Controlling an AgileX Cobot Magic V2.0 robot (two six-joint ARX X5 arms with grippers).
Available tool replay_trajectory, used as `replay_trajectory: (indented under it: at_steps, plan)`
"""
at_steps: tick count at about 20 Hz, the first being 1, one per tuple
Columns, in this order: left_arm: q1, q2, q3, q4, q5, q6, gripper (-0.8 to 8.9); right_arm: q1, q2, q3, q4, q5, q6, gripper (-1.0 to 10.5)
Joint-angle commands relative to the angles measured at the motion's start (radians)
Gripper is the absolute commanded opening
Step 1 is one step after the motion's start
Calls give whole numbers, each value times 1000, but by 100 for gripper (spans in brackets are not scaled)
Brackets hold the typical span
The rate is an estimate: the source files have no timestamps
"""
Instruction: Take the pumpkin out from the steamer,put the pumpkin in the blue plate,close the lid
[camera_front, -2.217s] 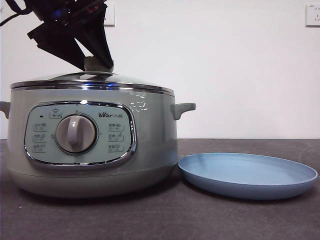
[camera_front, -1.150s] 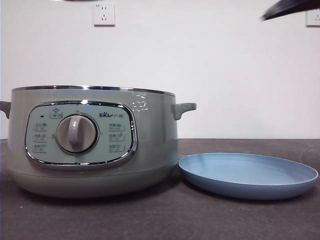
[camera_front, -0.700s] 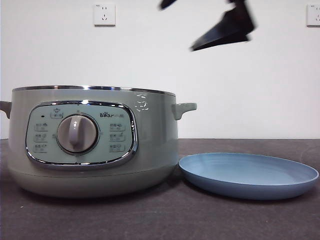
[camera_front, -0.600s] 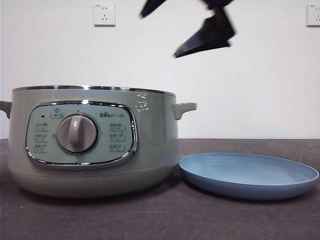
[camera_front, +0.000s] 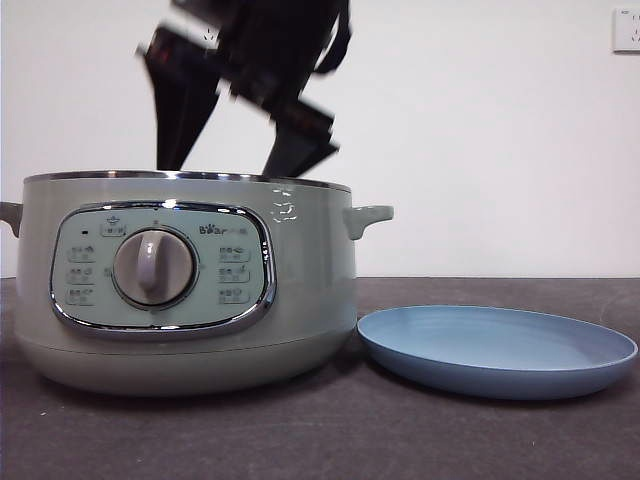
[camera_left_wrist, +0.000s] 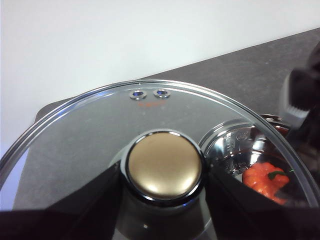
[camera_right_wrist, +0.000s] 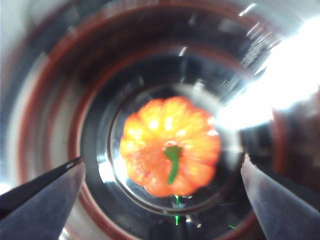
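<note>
2 containers stand on the dark table (camera_front: 330, 440): the steamer (camera_front: 190, 285), lidless, and just beside it the blue plate (camera_front: 497, 350), which holds nothing. Whether the plate's rim touches the pot's wall cannot be told from the front view.

Inside the steamer sits the pumpkin (camera_right_wrist: 170, 146), upright on the shiny metal floor of the pot, green stem on top, roughly at the middle of the round bottom. It also shows through the glass in the left wrist view (camera_left_wrist: 265, 181), low in the pot.

The right gripper (camera_front: 235, 160) hangs over the pot's opening with its 2 jaws spread wide, their tips at about the level of the chrome rim in the front view. From its wrist camera the jaws flank the pumpkin on either side, well apart from it, touching nothing.

The left gripper (camera_left_wrist: 164, 187) is clamped on the round knob of the lid (camera_left_wrist: 100, 125), 1 jaw on each side of it. The lid is held off to the side of the steamer, above the table, with 2 small vent holes visible near its rim.
</note>
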Motion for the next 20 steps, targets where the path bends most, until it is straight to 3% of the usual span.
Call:
replay_trajectory:
  at_steps: [1, 6, 7, 9, 15, 20]
  plan:
    - [0, -13, 10, 43, -8, 8, -9, 15, 58, 1, 21, 3, -19, 599]
    - [0, -13, 10, 39, -8, 8, -9, 19, 138, 1, 72, 6, -22, 590]
    - [0, -13, 10, 38, -8, 8, -9, 20, 138, 1, 80, 24, -20, 485]
    - [0, -13, 10, 38, -8, 8, -9, 27, 135, 2, 96, 55, -19, 28]
    - [0, -11, 10, 41, -8, 8, -9, 9, -6, 2, 21, 58, -20, -3]
    - [0, 12, 10, 49, -8, 8, -9, -126, -214, 2, -280, 58, 15, -3]
